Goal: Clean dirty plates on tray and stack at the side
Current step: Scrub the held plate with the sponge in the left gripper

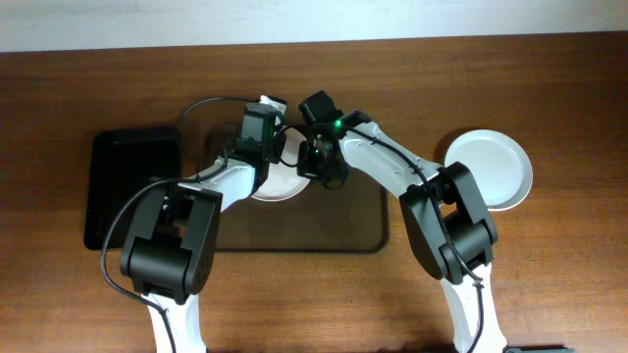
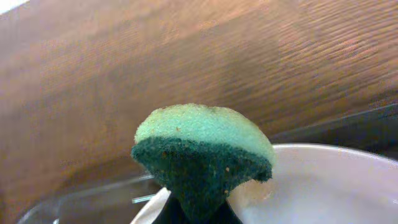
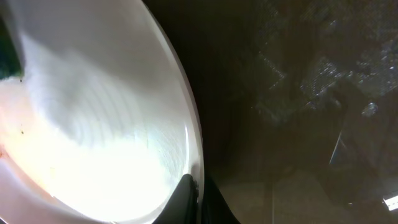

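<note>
A white plate (image 1: 278,182) sits tilted over the dark-brown tray (image 1: 343,230), mostly hidden by both arms. My right gripper (image 1: 316,157) is shut on its rim; the wrist view shows the fingers (image 3: 198,202) pinching the plate's edge (image 3: 112,143). My left gripper (image 1: 263,147) is shut on a green sponge (image 2: 202,155), light green above and dark green below, held right at the same plate's rim (image 2: 323,186). Another plate (image 1: 491,167), clean and white, lies on the table at the right. No third plate is in view.
A smaller black tray (image 1: 132,186) lies at the left. The dark-brown tray's rim is also in the left wrist view (image 2: 81,199). Wooden table all around.
</note>
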You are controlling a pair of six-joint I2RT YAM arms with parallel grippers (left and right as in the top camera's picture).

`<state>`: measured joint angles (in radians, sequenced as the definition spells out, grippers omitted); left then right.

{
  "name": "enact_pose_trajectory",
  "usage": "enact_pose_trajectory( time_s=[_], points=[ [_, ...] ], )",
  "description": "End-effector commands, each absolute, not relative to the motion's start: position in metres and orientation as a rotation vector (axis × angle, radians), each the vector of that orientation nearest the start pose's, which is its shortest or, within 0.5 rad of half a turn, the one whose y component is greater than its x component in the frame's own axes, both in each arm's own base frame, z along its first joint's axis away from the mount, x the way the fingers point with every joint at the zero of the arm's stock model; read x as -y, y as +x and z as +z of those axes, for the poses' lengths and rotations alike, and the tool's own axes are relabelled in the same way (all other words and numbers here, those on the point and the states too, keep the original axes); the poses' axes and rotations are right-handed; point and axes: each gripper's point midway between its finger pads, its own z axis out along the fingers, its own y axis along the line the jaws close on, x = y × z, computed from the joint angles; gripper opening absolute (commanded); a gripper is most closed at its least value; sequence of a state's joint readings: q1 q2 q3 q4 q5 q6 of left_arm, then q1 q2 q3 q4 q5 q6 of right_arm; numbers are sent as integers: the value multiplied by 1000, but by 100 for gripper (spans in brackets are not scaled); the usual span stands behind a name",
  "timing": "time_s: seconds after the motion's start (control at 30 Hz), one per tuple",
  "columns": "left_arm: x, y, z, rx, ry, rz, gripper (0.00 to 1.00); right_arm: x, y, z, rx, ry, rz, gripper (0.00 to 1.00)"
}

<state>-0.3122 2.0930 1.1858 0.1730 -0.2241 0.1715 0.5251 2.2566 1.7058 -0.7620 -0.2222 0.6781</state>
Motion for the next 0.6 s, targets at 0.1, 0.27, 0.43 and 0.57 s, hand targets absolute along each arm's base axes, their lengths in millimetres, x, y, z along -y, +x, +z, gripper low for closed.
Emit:
enact_pose_trajectory(
  time_s=[0.1, 0.27, 0.43, 0.57],
  points=[
    [119, 493, -12, -2370, 571, 218, 0, -272, 395, -10, -3056, 124, 432, 4],
    [92, 432, -50, -2684, 602, 253, 1, -272, 395, -10, -3056, 124, 433, 4],
    [89, 378, -59, -2967, 571, 29, 0, -272, 394, -10, -3056, 124, 433, 4],
    [103, 359, -40, -3087, 516, -304, 0, -272, 394, -10, -3056, 123, 433, 4]
  ],
)
